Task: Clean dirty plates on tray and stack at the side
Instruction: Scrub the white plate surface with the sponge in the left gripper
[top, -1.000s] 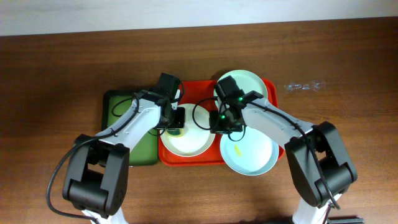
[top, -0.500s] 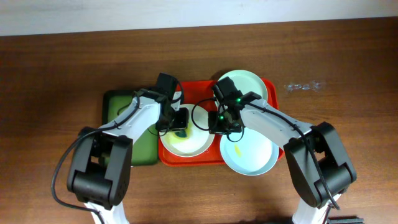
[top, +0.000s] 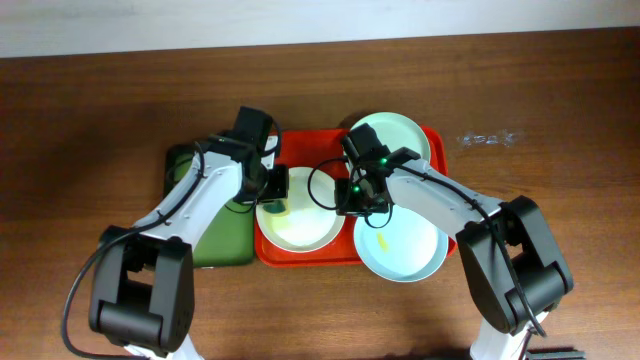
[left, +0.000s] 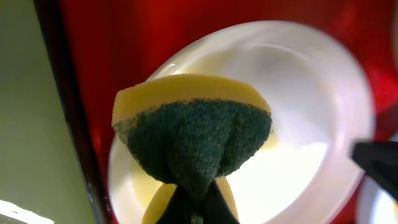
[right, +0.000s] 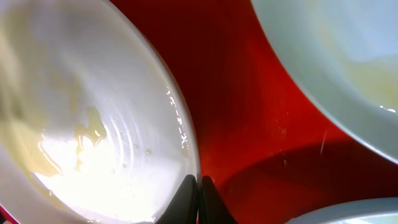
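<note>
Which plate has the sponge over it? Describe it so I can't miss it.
Find the red tray mid-table. The plate lies at its left end, beside the green tray. It alone is white with a yellow film; the mint-blue plates lie to its right.

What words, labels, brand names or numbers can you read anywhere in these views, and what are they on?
No text can be read in any view.
White plate, red tray, sponge, green tray: plain, no print showing.
Pale marks on the table, upper right in the overhead view: too small to tell whether they are writing.
</note>
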